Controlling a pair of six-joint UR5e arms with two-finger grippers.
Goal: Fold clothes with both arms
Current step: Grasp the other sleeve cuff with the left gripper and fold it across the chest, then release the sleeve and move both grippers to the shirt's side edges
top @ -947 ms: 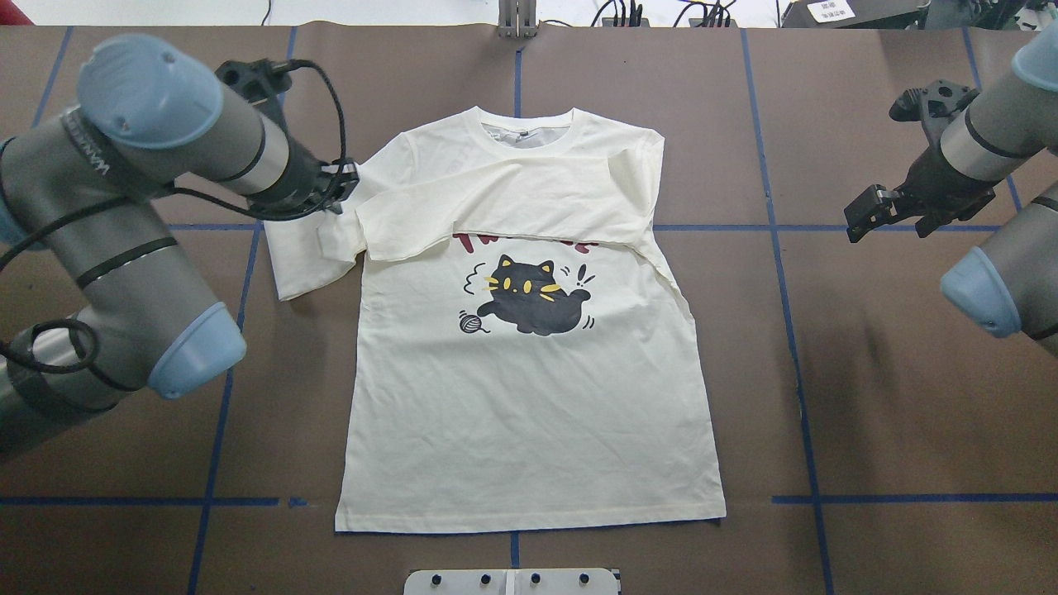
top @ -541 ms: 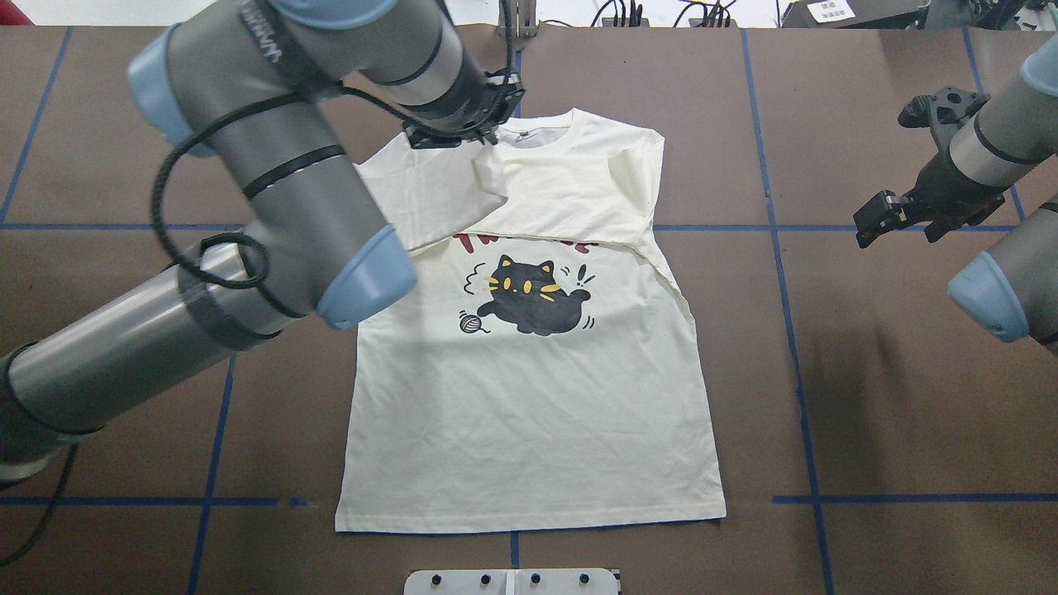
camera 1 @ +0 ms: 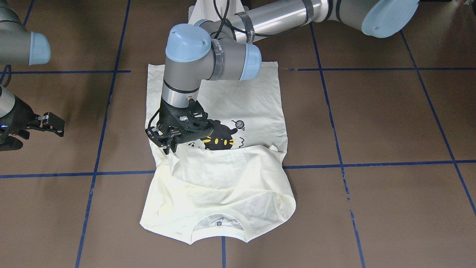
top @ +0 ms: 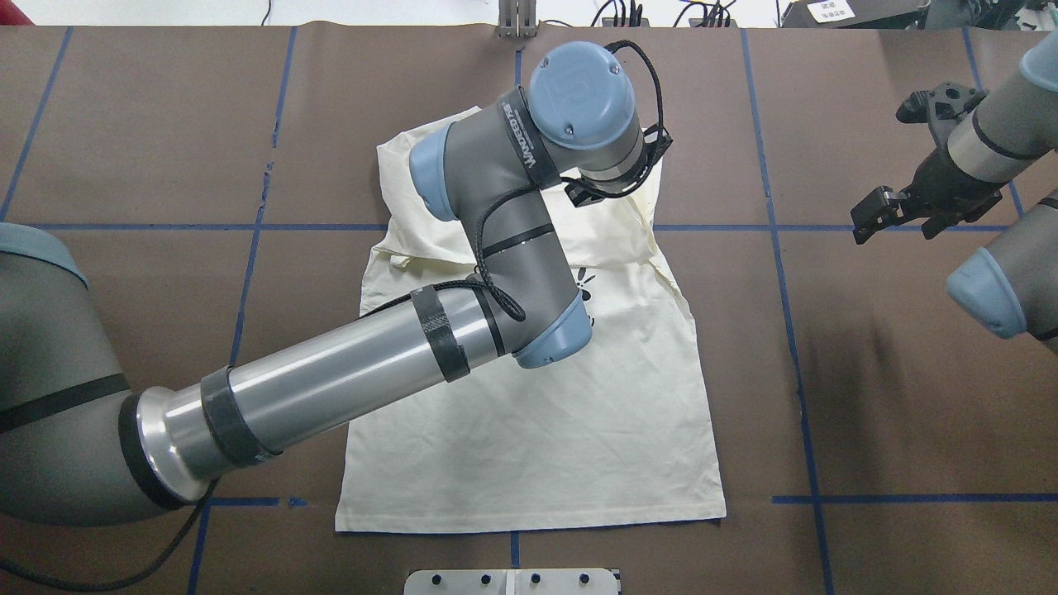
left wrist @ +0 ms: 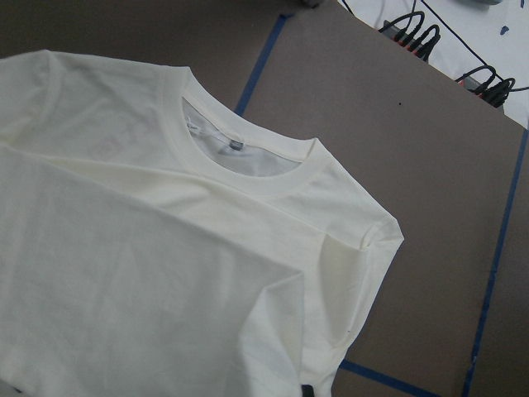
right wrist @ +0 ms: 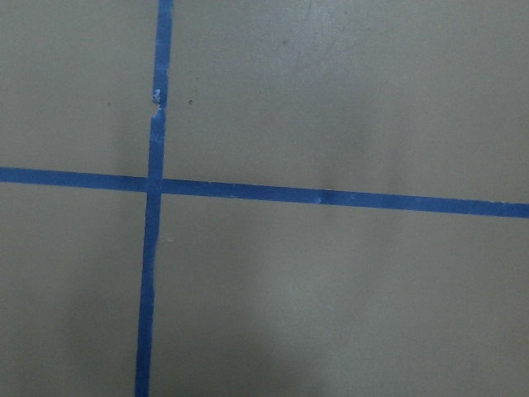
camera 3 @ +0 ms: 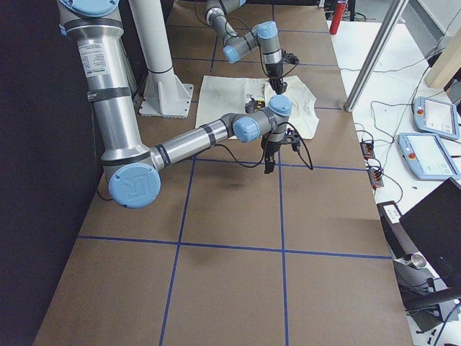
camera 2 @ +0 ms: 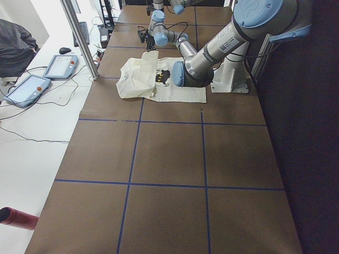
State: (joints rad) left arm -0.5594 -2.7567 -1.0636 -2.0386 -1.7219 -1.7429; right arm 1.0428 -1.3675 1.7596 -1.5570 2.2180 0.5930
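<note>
The cream-white T-shirt [camera 1: 223, 182] lies print-up on the brown table, collar toward the far edge in the overhead view [top: 537, 430]. Both sleeves are folded across the chest and cover the red lettering. The black cat print [camera 1: 219, 139] shows partly under my left wrist. My left gripper [camera 1: 165, 147] reaches across the shirt and is opening to release the end of a sleeve at the shirt's right side. The left wrist view shows the collar and folded sleeve [left wrist: 165, 273]. My right gripper [top: 897, 223] is open and empty, above bare table to the right of the shirt.
Blue tape lines [top: 785, 248] grid the brown table. The white pedestal [camera 1: 200, 11] stands at the robot's side. A metal plate [top: 512, 581] sits at the near edge. Teach pendants [camera 2: 32, 87] lie off the table beyond a metal post [camera 2: 79, 37].
My left arm has swung right across the shirt, carrying the sleeve from the left shoulder over the chest to the right side. The right gripper has barely moved.
</note>
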